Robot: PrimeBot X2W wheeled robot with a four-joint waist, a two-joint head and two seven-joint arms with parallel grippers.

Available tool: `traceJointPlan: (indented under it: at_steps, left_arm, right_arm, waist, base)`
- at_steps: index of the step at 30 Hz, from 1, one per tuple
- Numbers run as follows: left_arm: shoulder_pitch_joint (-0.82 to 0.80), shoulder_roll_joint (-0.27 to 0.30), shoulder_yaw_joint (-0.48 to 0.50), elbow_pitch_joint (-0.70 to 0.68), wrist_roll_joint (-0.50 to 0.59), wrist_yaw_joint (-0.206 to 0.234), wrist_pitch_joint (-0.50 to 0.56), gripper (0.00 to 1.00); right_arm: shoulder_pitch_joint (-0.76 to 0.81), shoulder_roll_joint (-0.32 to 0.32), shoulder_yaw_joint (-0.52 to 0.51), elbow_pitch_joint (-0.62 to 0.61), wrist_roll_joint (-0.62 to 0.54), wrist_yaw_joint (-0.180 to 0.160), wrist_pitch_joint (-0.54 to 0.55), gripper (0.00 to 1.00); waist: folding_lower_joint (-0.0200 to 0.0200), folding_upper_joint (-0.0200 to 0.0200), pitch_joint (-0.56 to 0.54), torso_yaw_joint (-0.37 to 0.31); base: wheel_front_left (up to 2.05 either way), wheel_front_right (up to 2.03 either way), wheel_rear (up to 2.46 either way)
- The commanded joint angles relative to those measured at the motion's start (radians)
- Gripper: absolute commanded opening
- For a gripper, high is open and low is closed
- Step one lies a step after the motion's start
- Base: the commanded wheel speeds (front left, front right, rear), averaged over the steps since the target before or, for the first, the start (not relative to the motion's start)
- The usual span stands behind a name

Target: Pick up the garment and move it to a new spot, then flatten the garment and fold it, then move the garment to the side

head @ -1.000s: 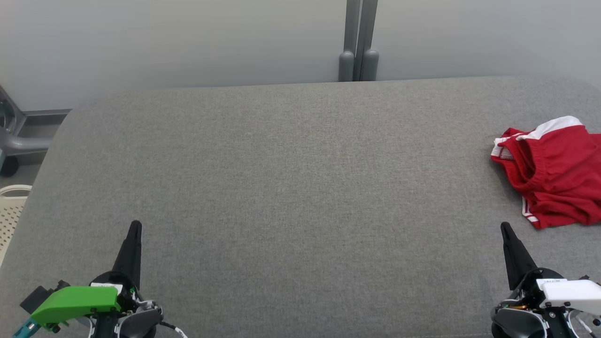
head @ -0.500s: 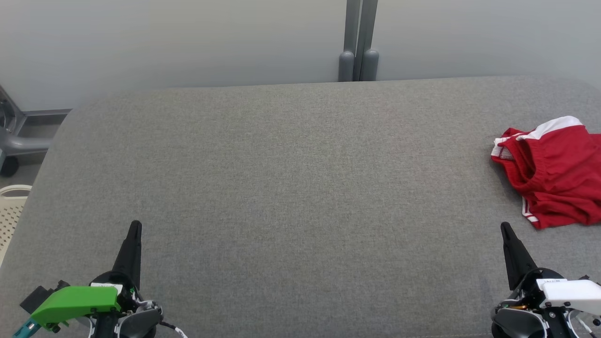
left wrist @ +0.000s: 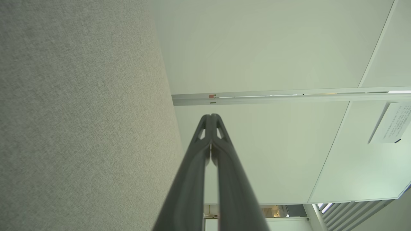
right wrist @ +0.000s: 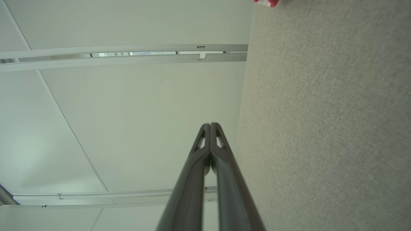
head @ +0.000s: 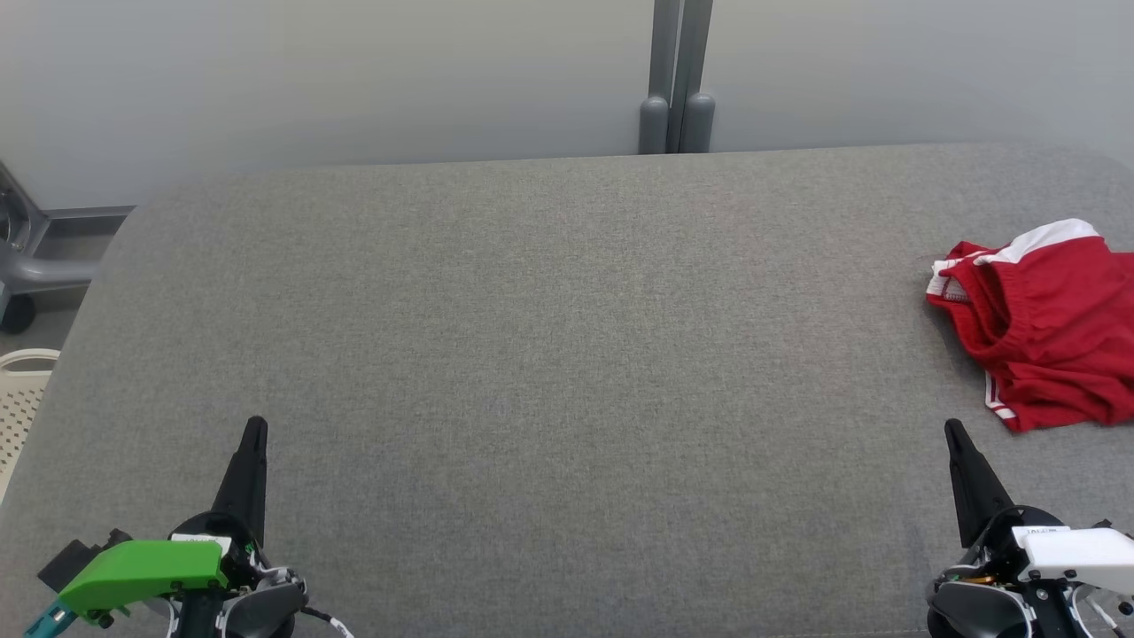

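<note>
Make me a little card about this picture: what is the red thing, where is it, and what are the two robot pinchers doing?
thing: red garment with white trim, crumpled
where: far right of the grey table, partly past the picture's edge
left gripper: shut, empty, lower left
right gripper: shut, empty, close to the garment, not touching
job so far: garment not yet picked up

Office-like test bay: pale partition panels (head: pixel 354 80), metal joining post (head: pixel 678 75), grey fabric-topped table (head: pixel 549 354), posted notice (left wrist: pixel 390 122).

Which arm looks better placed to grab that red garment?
The right. The red garment lies crumpled at the right of the gray table, just beyond the right gripper; the left gripper sits far across.
</note>
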Motion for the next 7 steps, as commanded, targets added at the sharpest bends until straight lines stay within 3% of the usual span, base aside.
traceJointPlan:
  at_steps: [1,7]
  left_arm:
    - [-0.011,0.001,0.002,-0.002,-0.003,-0.004,0.004,0.00]
    - [-0.011,0.001,0.002,-0.002,-0.003,-0.004,0.004,0.00]
  right_arm:
    - [0.008,-0.004,-0.002,-0.004,0.003,0.000,0.004,0.00]
    - [0.008,-0.004,-0.002,-0.004,0.003,0.000,0.004,0.00]
  waist:
    - [0.0000,0.0000,0.000,0.000]
    - [0.0000,0.0000,0.000,0.000]
  base:
    - [0.00,0.00,0.00]
    - [0.00,0.00,0.00]
